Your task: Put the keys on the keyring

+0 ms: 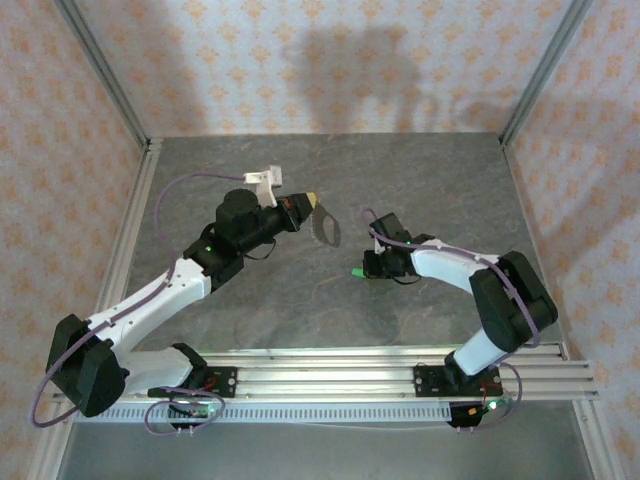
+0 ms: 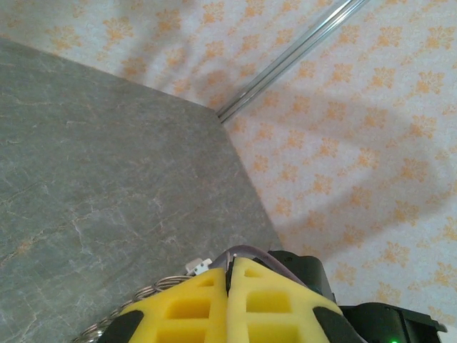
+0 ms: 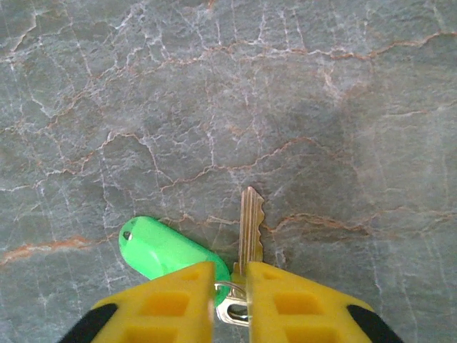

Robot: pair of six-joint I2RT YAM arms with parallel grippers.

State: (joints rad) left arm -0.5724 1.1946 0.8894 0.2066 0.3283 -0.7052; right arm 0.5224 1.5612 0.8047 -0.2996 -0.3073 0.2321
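Left gripper closed on the keyring, right one still part open around the key.
Up and left of the key [image 3: 250,221], the left gripper [image 2: 230,266] has its fingers pressed together on the coiled keyring [image 2: 146,291]. The right gripper [image 3: 230,275] has its open fingers either side of the key's head, with the key low on the table [image 3: 321,86].

Soft, even light is falling across the grey table [image 1: 430,180], and blurred arm shadows are lying on the patterned back wall [image 1: 340,60]. In the right wrist view the table's veining is rendering sharp, a faint shadow is dimming its upper right, and the green key tag [image 3: 168,251] is carrying a soft sheen.
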